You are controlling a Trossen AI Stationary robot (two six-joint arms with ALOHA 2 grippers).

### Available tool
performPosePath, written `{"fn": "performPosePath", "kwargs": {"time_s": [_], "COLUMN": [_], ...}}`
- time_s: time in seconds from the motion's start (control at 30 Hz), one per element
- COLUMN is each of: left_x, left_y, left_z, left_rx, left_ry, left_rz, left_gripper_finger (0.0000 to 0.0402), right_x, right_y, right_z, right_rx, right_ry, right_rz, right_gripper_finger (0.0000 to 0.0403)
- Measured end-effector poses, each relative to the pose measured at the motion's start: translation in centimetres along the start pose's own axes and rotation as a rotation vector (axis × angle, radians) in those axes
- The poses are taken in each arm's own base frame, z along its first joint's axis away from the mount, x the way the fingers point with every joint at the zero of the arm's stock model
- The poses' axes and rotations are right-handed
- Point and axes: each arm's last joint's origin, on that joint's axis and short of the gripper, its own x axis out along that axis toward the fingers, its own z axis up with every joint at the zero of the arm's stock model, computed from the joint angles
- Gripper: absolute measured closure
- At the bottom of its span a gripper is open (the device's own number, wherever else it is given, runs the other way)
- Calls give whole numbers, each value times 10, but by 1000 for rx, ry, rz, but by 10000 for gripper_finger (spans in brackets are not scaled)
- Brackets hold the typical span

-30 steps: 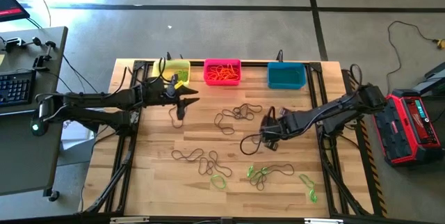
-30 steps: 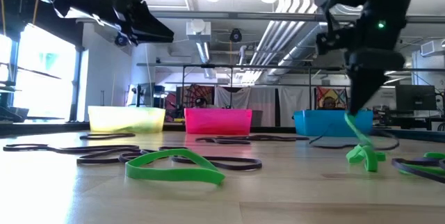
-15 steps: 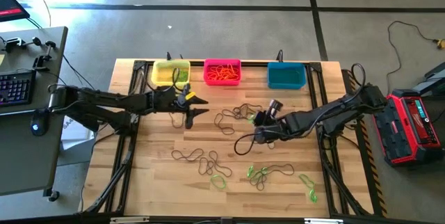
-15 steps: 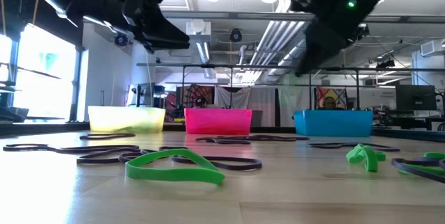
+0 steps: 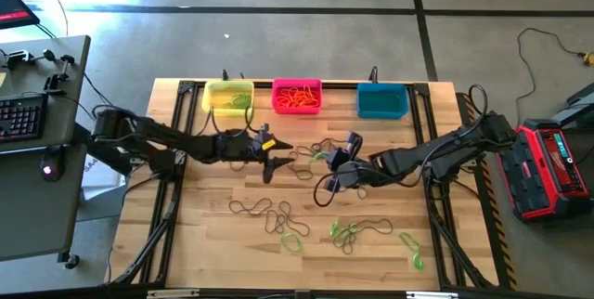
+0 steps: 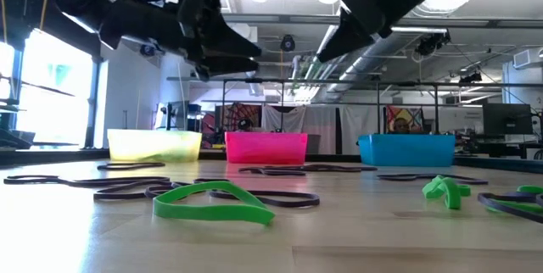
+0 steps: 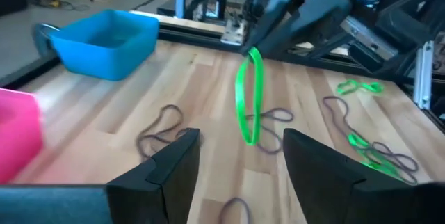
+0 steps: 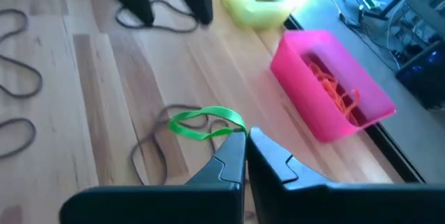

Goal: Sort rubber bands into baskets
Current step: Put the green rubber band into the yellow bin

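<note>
My right gripper [image 8: 245, 144] is shut on a green rubber band [image 8: 204, 122] above the table's middle; the band shows as a hanging loop [image 7: 248, 99] in the left wrist view. My left gripper [image 7: 240, 139] stands open just left of it, its fingers pointing at the band with nothing between them. From above, the left gripper [image 5: 270, 149] and the right gripper [image 5: 329, 158] face each other. The yellow basket [image 5: 228, 97], pink basket [image 5: 297, 96] and teal basket [image 5: 382, 100] stand along the far edge. The pink basket holds orange bands [image 8: 332, 92]. My right gripper pinches the green band by its top end [image 8: 233, 131] between its two shut fingertips. The fingers come from the table's right side, slanting downward. The band hangs below them as a slack narrow loop [image 7: 245, 123], lifted clear of the table.
Dark bands lie loose at the table's middle [image 5: 311, 155] and near left [image 5: 269, 214]. More green bands lie toward the near edge [image 5: 345, 234], [image 5: 411, 248]. A green band [image 6: 212, 202] lies closest to the low camera. A black frame borders the table's sides.
My right gripper has risen from the near-right green bands with one green band, gone toward the table's left and far side, and tipped from pointing down to slanting. My left gripper has come down from beside the yellow basket toward the table's middle.
</note>
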Motion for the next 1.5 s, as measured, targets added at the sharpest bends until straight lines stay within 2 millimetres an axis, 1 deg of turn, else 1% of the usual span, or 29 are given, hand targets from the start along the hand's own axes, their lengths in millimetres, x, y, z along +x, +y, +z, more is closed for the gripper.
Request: {"fn": "performPosePath", "kwargs": {"time_s": [0.2, 0.43, 0.57, 0.67, 0.73, 0.8, 1.03, 1.07, 1.13, 1.27, 1.4, 1.5], "left_x": [23, 48, 58, 62, 63, 63, 63, 62, 61, 53, 39, 24], "left_y": [-12, -17, -18, -18, -19, -19, -18, -18, -18, -15, -7, 5], "left_z": [2, 5, 4, 3, 3, 4, 2, 2, 2, 7, 18, 28], "left_rx": [9, -2, -21, -37, -42, -42, 11, 19, 29, 39, 65, 63], "left_ry": [7, 22, 41, 83, 103, 104, 122, 134, 152, 195, 220, 267], "left_rz": [44, 14, 12, 17, 3, 3, 3, 4, 8, 29, 114, 192], "left_gripper_finger": [199, 199, 199, 208, 225, 253, 383, 392, 395, 399, 400, 401], "right_x": [0, 0, 0, 0, 0, 0, 0, 0, 0, 1, 3, 4], "right_y": [1, 1, 1, 1, 1, 1, 3, 3, 3, 2, -2, -4], "right_z": [5, 6, 6, 6, 6, 6, 6, 6, 4, 4, 5, 5], "right_rx": [-17, -19, -19, -19, -18, -16, -17, -21, -33, -33, -25, -15], "right_ry": [-39, -50, -50, -50, -50, -53, -46, -42, -27, -24, -28, -23], "right_rz": [7, 8, 9, 10, 10, 12, 67, 70, 68, 58, 19, 10], "right_gripper_finger": [402, 402, 402, 402, 402, 402, 398, 393, 373, 310, 248, 219]}}
